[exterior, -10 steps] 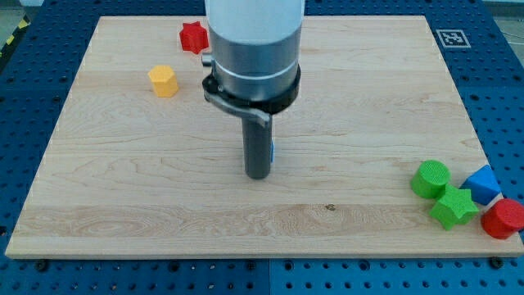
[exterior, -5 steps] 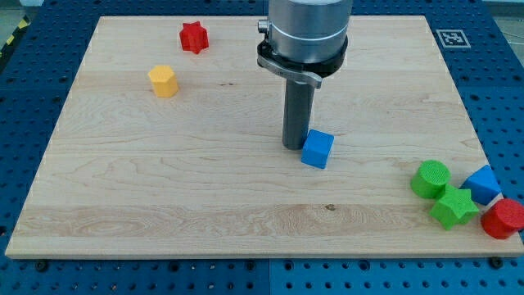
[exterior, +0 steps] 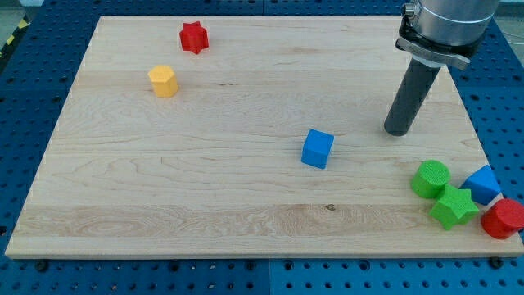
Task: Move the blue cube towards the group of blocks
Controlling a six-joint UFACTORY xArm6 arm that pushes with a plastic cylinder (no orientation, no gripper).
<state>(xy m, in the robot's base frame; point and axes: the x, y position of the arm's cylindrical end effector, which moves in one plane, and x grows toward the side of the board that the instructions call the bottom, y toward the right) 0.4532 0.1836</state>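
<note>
The blue cube (exterior: 318, 149) sits alone near the middle of the wooden board (exterior: 205, 197). My tip (exterior: 398, 131) is to its right and a little higher in the view, clearly apart from it. The group of blocks lies at the board's lower right: a green cylinder (exterior: 431, 179), a green star (exterior: 454, 206), a blue block (exterior: 484, 184) and a red block (exterior: 503, 219). My tip stands above the group's left side.
A red star (exterior: 194, 37) lies near the view's top left. A yellow hexagonal block (exterior: 164, 81) lies below and left of it. A black-and-white marker (exterior: 452, 38) is at the board's top right corner.
My tip pushed the blue cube a little to the right, then left it and moved far to the right. The cube has stayed put over the last half second.
</note>
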